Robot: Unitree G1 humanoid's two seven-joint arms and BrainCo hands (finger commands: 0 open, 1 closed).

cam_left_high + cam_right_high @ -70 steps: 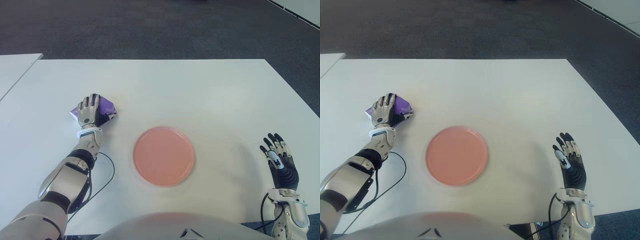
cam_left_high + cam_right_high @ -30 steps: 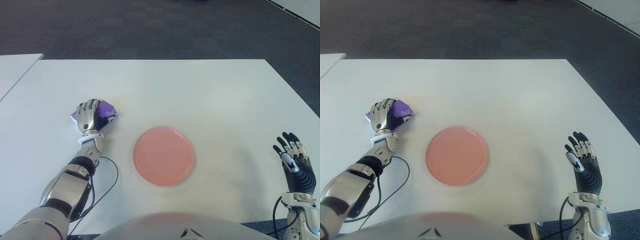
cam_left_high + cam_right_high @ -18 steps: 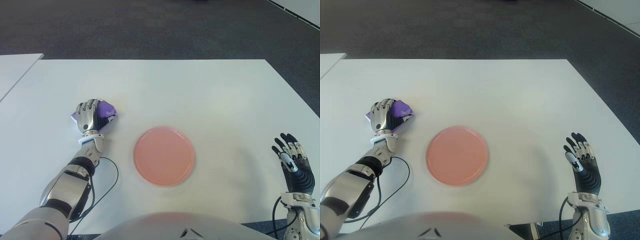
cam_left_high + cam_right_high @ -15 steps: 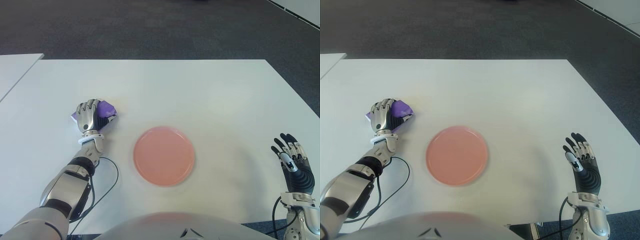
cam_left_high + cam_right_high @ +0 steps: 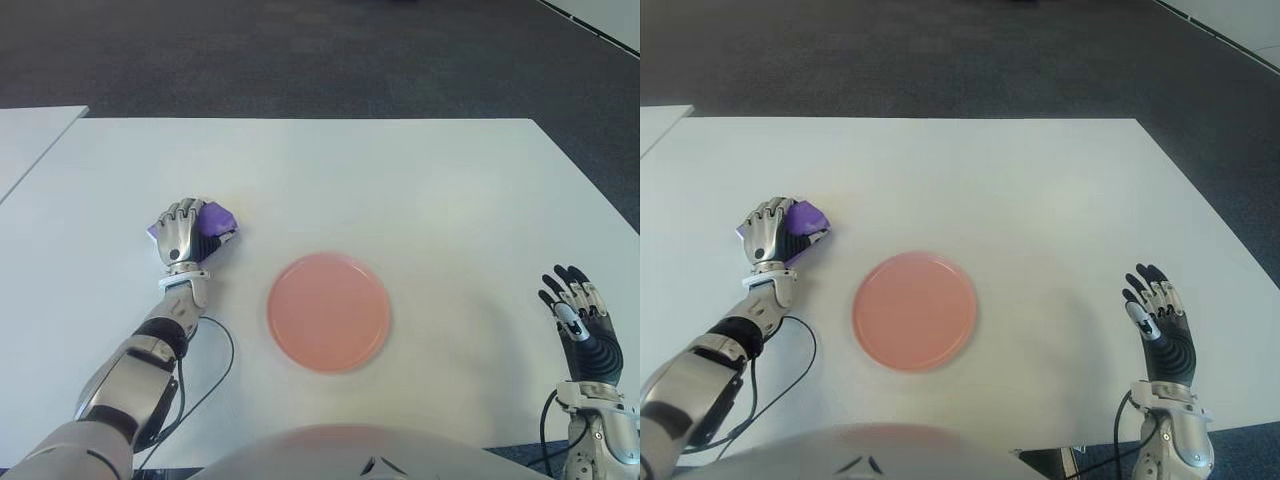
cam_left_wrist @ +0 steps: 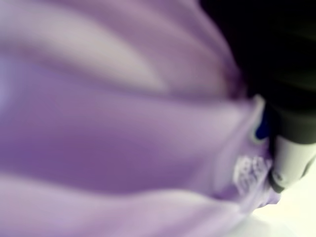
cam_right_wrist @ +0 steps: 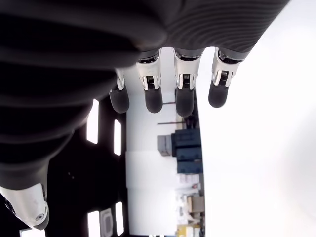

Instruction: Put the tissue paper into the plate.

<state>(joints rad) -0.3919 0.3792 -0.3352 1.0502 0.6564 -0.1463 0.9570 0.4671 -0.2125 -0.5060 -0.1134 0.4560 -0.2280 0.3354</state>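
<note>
Left of the pink plate (image 5: 328, 311), the left robot hand (image 5: 183, 232) grips purple tissue paper (image 5: 215, 218); right robot hand (image 5: 580, 322) spread, empty.

My left hand (image 5: 181, 234), at the left of the frame, is silver metal with jointed fingers (image 5: 176, 211), a white band at the wrist, and a grey-and-black forearm trailing a thin black cable. My right hand (image 5: 582, 321), lower right, has a ribbed black palm, silver-and-black segmented fingers (image 7: 184, 90) with dark rounded tips, and a pale grey wrist cuff.
</note>
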